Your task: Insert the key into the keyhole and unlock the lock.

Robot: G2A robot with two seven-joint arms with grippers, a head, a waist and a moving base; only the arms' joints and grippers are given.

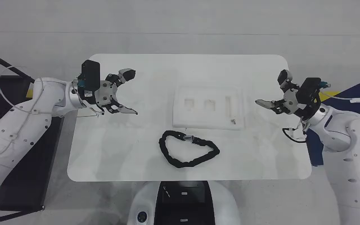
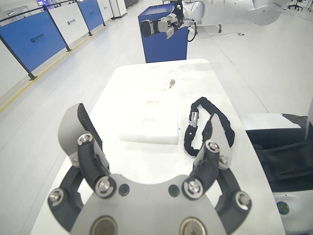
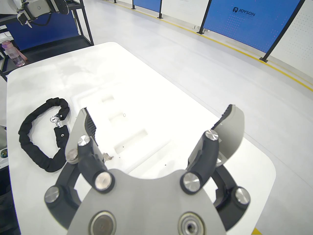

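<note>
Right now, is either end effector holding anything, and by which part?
Nothing is held. The left end effector and right end effector are open and empty; the key lies on the foam tray.

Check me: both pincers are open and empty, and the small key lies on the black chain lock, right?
Not quite: the top view shows the key on the white tray, apart from the chain lock. The left pincer and right pincer are open and empty.
</note>
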